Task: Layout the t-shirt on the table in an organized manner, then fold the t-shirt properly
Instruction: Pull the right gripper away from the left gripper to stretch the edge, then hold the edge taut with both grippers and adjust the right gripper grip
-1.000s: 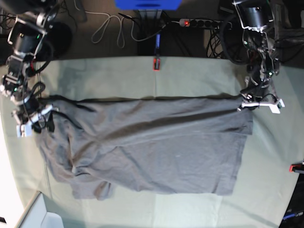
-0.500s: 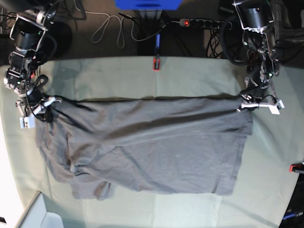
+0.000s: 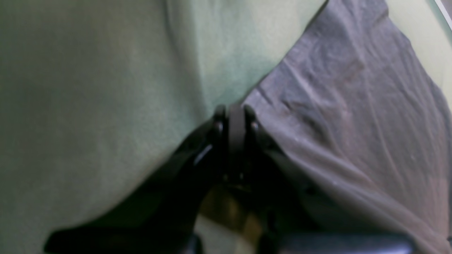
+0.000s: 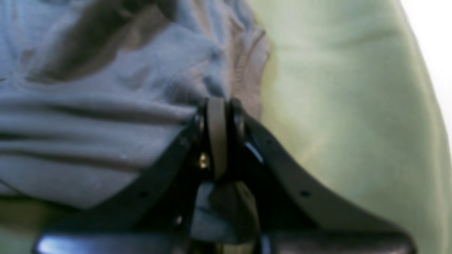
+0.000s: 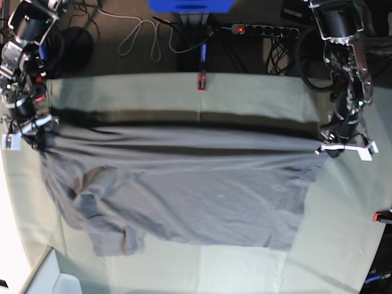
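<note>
The grey t-shirt (image 5: pixel 184 190) hangs stretched between my two grippers, its far edge lifted and taut, its near part lying on the table (image 5: pixel 245 95). At the right of the base view my left gripper (image 5: pixel 324 149) is shut on a corner of the shirt; in the left wrist view its gripper (image 3: pixel 236 113) pinches the edge of the t-shirt (image 3: pixel 353 123). On the left of the base view, my right gripper (image 5: pixel 38 131) is shut on the other end. The right wrist view shows that gripper (image 4: pixel 217 106) closed on bunched t-shirt (image 4: pixel 106 123) fabric by a ribbed edge.
A red clamp (image 5: pixel 201 81) sits at the table's far edge and another red clamp (image 5: pixel 383 215) at its right edge. Cables and a power strip (image 5: pixel 257 29) lie behind the table. A white object (image 5: pixel 55 278) stands at the near left corner.
The right gripper closed on the shirt's left end. Both grippers moved apart and up, lifting the far edge and pulling it taut; a shadow now falls on the cloth behind it.
</note>
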